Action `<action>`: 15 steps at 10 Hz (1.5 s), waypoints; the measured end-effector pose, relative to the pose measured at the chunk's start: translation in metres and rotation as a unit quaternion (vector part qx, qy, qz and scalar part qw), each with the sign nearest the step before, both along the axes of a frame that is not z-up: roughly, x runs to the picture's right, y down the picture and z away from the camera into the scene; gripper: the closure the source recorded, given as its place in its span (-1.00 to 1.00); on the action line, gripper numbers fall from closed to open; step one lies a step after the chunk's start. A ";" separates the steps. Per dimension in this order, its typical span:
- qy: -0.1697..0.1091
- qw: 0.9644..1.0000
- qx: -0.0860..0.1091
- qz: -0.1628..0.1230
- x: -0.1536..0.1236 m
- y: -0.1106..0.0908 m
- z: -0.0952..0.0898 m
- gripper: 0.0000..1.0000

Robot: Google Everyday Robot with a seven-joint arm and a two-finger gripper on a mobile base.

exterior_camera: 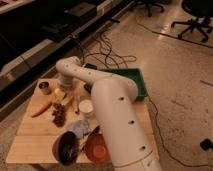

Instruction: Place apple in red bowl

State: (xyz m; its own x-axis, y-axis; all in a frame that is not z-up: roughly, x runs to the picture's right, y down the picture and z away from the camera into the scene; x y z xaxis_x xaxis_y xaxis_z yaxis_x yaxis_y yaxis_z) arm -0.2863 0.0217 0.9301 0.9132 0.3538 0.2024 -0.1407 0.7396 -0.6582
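At the view's left, on the far side of the wooden desk [30, 142], stands a small metal can [45, 87]; below it lie the long orange carrot [41, 108] and, just beside that, the dark cluster of grapes [60, 116].

Next comes the relation that matters. The apple [59, 94] rests on the desk near the far edge, between the can and the white cup [86, 107]. The gripper [63, 87] hangs from the bent white arm [117, 115] straight over it, pointing down, so the apple lies just below and a shade to the left of it. Being round, the apple has no long axis to line up with; a plain vertical descent looks enough. The gripper stands well open and appears to have nothing in it; whether its tips already touch the apple cannot be told, since the wrist hides them.

Toward the near edge sit the dark purplish bowl [65, 147] and, touching or nearly touching it on the right, the red bowl [96, 148], partly covered by the arm's thick forearm. The red bowl is well apart from the apple, nearer the camera and to the right; the grapes, the cup and a crumpled pale thing [79, 127] lie between, so the carry likely needs a lift above them.

Farthest right, at the desk's far corner, stands a green bin [137, 80].
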 end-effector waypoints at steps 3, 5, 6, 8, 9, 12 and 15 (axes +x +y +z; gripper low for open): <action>-0.003 1.000 0.005 -0.005 -0.010 0.004 0.006 -0.60; -0.006 1.000 0.016 -0.007 -0.016 0.005 0.010 -0.60; -0.007 1.000 0.023 -0.007 -0.017 0.004 0.011 -0.60; -0.008 1.000 0.030 -0.004 -0.018 0.003 0.015 -0.60; -0.008 0.999 0.031 -0.002 -0.019 0.002 0.017 -0.60; -0.018 0.999 0.026 0.006 -0.021 0.002 0.020 -0.09; -0.030 0.999 0.023 0.014 -0.022 0.001 0.021 0.48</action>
